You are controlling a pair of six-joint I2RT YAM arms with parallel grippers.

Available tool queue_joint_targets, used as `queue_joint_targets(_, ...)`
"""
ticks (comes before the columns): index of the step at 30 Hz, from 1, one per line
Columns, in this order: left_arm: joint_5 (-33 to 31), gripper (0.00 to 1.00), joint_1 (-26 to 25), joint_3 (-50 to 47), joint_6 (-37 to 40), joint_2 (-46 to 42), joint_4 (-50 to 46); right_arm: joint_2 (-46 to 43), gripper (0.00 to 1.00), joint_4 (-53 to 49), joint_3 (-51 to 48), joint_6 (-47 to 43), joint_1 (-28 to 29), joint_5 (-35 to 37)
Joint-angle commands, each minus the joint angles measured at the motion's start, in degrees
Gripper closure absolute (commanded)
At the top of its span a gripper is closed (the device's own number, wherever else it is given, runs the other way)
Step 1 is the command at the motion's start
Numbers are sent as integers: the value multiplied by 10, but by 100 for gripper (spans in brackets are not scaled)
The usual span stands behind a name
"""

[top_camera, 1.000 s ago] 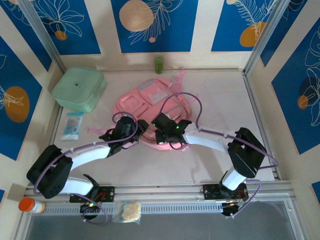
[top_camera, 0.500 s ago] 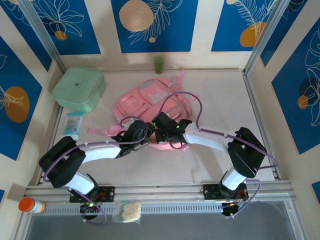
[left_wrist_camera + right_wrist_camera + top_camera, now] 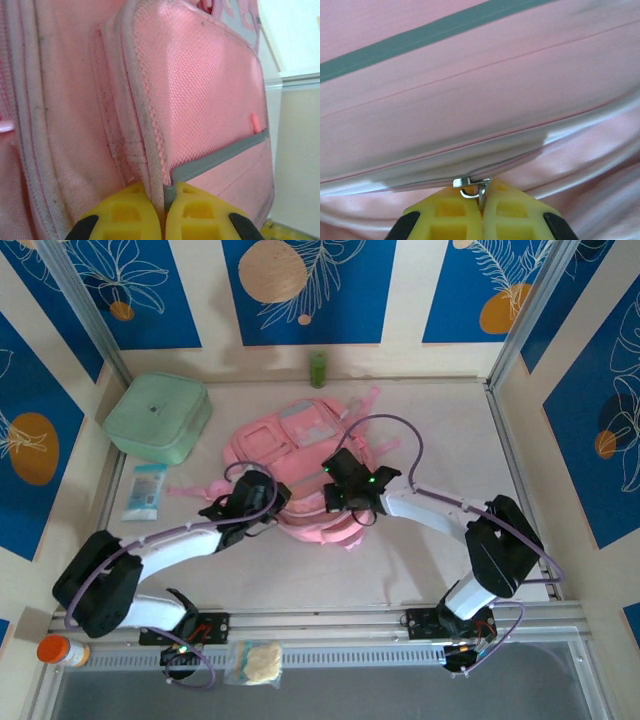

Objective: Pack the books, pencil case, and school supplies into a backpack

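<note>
Lying flat on the table (image 3: 440, 560), the pink backpack (image 3: 300, 455) sits under both grippers, and its inside is hidden. From above, the left gripper (image 3: 268, 502) rests on the bag's near left edge and the right gripper (image 3: 338, 495) on its near middle. There the fingertips are covered by the black wrist bodies and looping purple cables, so the grip is hard to read.

The wrist cameras are clearer. The left gripper (image 3: 163, 212) has its yellow fingers (image 3: 125, 217) pressed together on the pale piped edge of a mesh pocket (image 3: 200, 95), a thin fold of fabric pinched between them. The pocket runs straight ahead of the fingers, and a grey band (image 3: 220, 157) crosses it just ahead and to the right. The fingertips themselves are in view near the bottom of the picture.

The right gripper (image 3: 482, 207) is clamped on a small metal zipper pull (image 3: 472, 184), which stands right at its fingertips against the bag's shiny pink cloth (image 3: 470, 105). The zip line ahead is blurred, so whether it is open cannot be told.

Well to the left of the left gripper lies a flat white and light-blue packet (image 3: 146, 492). Beyond it, straight behind, is a mint-green box (image 3: 158, 418). A small green bottle (image 3: 318, 368) stands far ahead of both grippers, past the backpack, by the back wall.
</note>
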Motion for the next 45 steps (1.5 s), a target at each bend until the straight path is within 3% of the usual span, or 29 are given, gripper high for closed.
queue_joint_targets(1,2,100,72,8,121,-28,-102,-13,100,-77,4,-8,-56,6)
queue_joint_targets(4,28,100,107,12,165,-45,-137,-5,100,-97,22,-7,-78,23)
queue_joint_targets(11,141,100,201,57,265,-7,-147,-65,100,-135,-17,7,-40,63)
queue_joint_targets(14,167,100,224,64,297,17,-113,-73,100,-130,-34,17,-41,40)
queue_joint_targets(17,143,100,235,68,327,35,-85,-65,100,-115,-35,17,-78,13)
queue_joint_targets(27,156,100,255,135,429,100,-128,27,100,-101,65,-40,-156,36)
queue_joint_targets(31,178,100,254,142,438,111,-126,35,100,-76,75,-71,-155,-3)
queue_joint_targets(36,199,100,255,152,428,113,-129,25,100,-21,60,-141,-113,-67)
queue_joint_targets(40,220,100,256,175,401,118,-140,53,86,7,77,-158,-111,-108)
queue_joint_targets(45,232,63,255,163,342,80,-131,86,66,50,91,-211,-102,-168)
